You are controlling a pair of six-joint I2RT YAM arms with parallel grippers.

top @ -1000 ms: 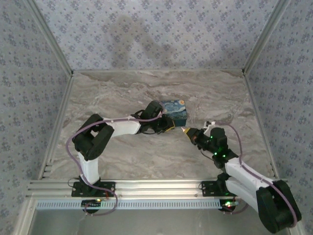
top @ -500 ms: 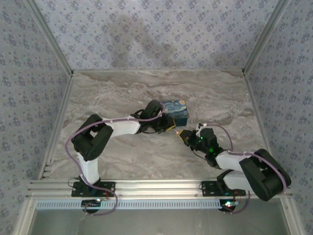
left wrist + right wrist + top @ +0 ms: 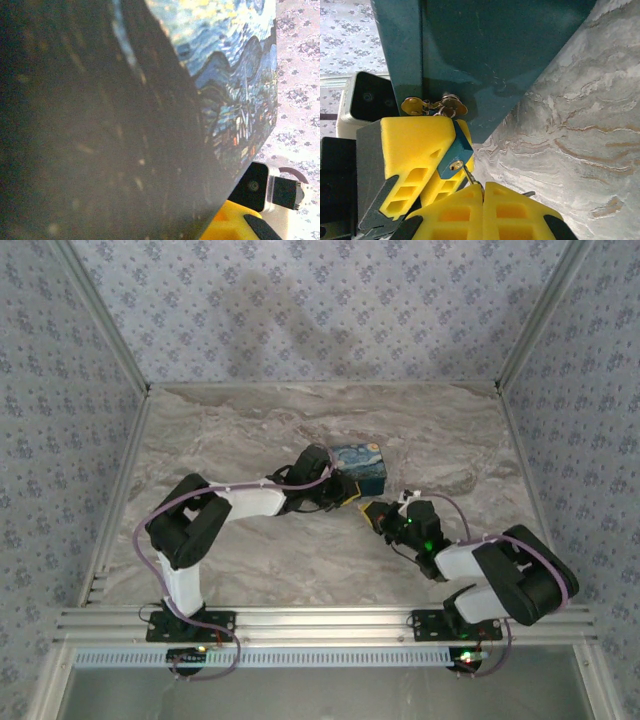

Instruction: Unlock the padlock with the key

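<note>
Blue padlock [image 3: 456, 148] is hanging at the box [image 3: 495, 50] hasp [image 3: 445, 106], your left tool [image 3: 348, 495] clamping it; your right tool [image 3: 482, 192] is pinching the key [image 3: 470, 176] just beside it, shaft lining up with its keyhole.

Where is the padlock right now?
Right wrist view, left of centre: the padlock hangs from the brass latch on the box, pinched by the left gripper, with the key at its keyhole.

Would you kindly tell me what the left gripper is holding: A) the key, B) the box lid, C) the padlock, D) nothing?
C: in the right wrist view the left gripper clamps the small blue padlock hanging on the box.
</note>
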